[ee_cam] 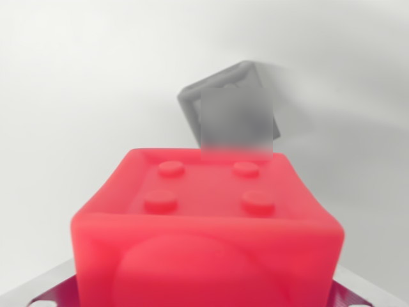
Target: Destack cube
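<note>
One red cube [208, 236] is seen gripped by the end effector [211, 281]; lowering toward the 12 o'clock counter [77, 96] and releasing is judged next.

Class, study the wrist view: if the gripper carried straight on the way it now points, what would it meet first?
Most likely the red cube: its studded top fills the view just ahead of a blurred grey cube. Depth is unclear, so whether they already touch cannot be told.
</note>
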You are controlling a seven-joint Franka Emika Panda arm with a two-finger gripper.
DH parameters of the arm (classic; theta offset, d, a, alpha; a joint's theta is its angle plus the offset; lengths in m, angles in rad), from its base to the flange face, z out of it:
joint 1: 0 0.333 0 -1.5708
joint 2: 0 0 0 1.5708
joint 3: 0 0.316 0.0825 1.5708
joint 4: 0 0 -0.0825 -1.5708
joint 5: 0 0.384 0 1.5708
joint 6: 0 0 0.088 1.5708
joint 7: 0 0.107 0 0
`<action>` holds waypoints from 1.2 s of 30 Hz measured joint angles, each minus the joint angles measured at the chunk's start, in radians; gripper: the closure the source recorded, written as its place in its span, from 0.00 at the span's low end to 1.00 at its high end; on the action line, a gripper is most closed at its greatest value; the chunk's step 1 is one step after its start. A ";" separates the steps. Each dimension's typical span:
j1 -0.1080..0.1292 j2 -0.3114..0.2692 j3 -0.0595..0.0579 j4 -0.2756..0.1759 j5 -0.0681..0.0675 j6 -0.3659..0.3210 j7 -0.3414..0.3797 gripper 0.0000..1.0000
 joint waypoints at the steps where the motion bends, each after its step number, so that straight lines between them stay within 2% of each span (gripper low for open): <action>1: 0.000 -0.001 0.000 -0.001 0.000 0.001 0.007 1.00; 36: 0.005 -0.033 0.000 -0.059 -0.001 0.028 0.259 1.00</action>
